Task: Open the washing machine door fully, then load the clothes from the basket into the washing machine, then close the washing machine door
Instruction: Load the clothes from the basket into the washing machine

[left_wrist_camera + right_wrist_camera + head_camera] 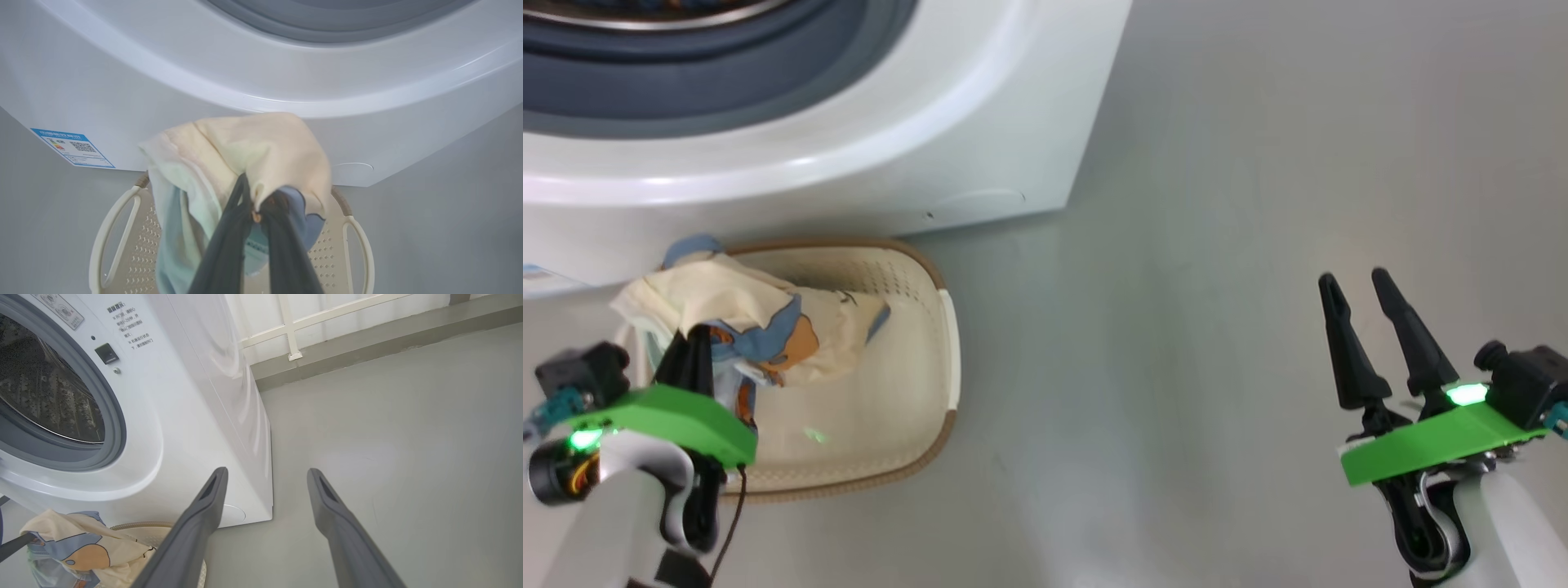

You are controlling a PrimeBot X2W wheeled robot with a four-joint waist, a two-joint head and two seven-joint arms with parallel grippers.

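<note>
One basket (952, 351), one cream-and-blue clothes bundle (742, 304) with orange print, pinched by the left gripper (256, 206); right gripper (1353, 279) spread wide, empty.

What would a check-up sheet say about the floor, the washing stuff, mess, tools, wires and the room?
Surface: smooth grey floor.
Job's things: white washing machine, drum opening uncovered; cream basket on the floor before it; clothes bunched over the basket.
Clutter: nothing seen.
Tools: left tool shut on the clothes; right tool open, holding nothing, over the floor.
Cables: thin dark cable by the left wrist.
Surroundings: blue label on the machine; white railing above a grey ledge.
</note>
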